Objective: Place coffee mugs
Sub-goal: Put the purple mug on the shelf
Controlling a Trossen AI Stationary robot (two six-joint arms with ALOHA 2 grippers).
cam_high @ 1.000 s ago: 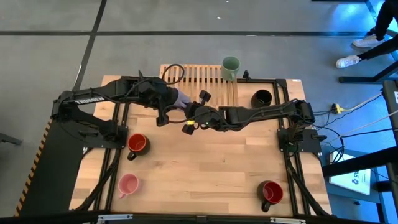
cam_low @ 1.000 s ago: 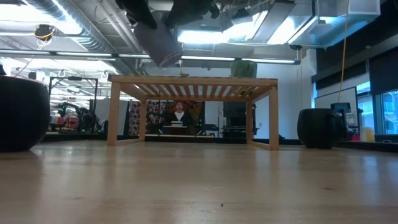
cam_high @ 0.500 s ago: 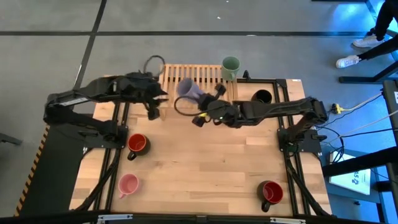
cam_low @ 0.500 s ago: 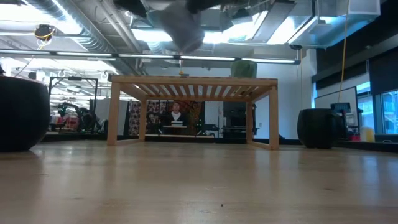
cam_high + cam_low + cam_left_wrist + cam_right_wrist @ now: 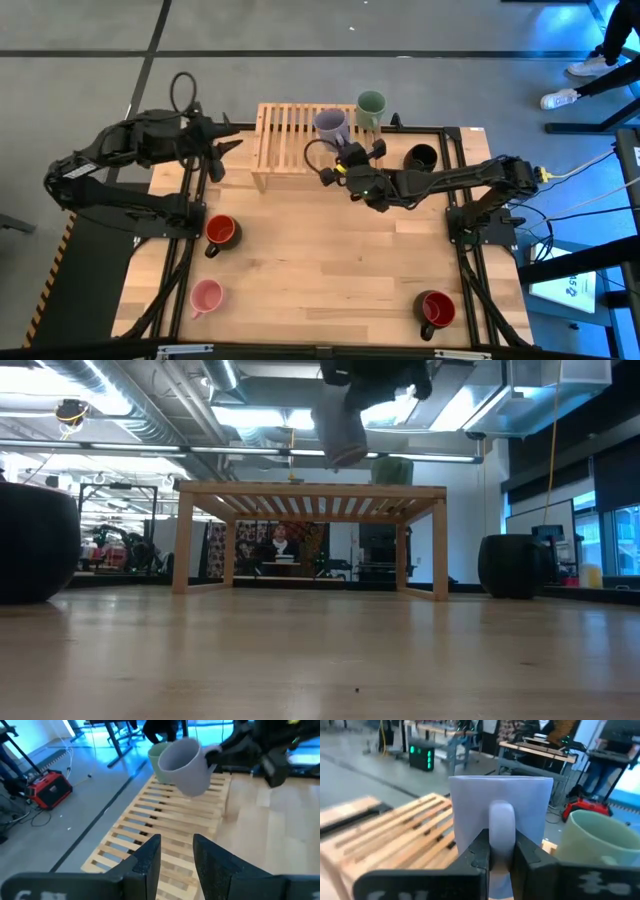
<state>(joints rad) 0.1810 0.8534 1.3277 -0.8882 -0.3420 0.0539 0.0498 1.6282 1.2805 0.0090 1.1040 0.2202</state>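
While the right gripper [image 5: 345,152] pinches the lavender-grey mug [image 5: 331,124] by its handle above the slatted rack [image 5: 285,140], upper centre, the green mug [image 5: 371,104] stands just beside. Left gripper [image 5: 222,140], upper left, fingers parted, holds nothing.

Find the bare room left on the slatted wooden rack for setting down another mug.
The slatted wooden rack is bare from its left end up to the lavender-grey ceramic mug, which the right gripper holds by the handle above it. The right end is crowded: the green ceramic mug stands there, beside the held mug.
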